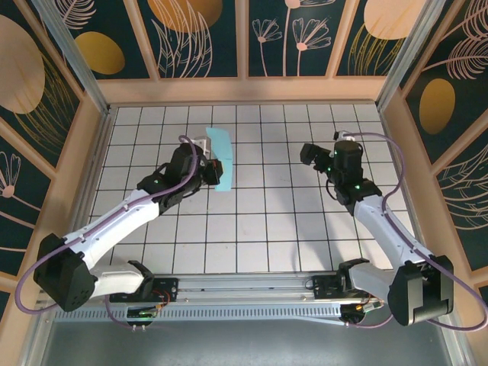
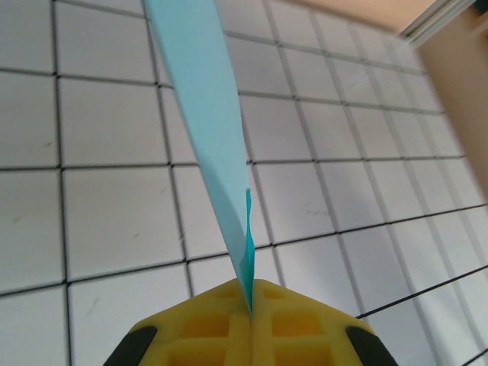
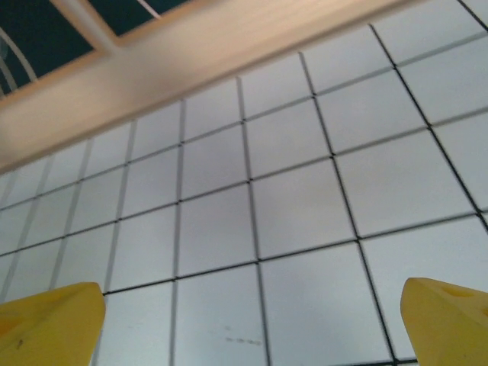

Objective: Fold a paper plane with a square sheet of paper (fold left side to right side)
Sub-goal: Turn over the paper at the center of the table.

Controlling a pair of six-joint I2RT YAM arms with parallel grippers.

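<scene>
Quick take on the setup rn: the left end effector (image 1: pixel 212 166) is pressed together on the blue paper (image 1: pixel 221 156). In the left wrist cam the yellow fingertips (image 2: pixel 221 316) meet w/ no gap and the blue paper (image 2: pixel 200 114) comes straight out of the seam. So the left arm is obv the nearer one, it's got the thing.

The paper is folded narrow, and from the top cam its long axis runs roughly far-to-near over the surface (image 1: pixel 267 221), back-left of centre. From the pinch it sticks out away from the left end effector (image 2: pixel 252 293) and looks lifted, though it's hard to tell if the near end touches the tiles.

The right end effector (image 1: pixel 311 155) is spread wide w/ nothing between the fingers (image 3: pixel 53 320), and it sits well apart from the paper, which lies off to its left. Any handoff or pressing prob means the right arm reaching leftward across the grid.

Hard to make out: how many layers/creases there are, plus a little curled flap near the pinch. The paper's far end is cut off in the wrist cam, and the arm covers part of its near edge from above.
</scene>
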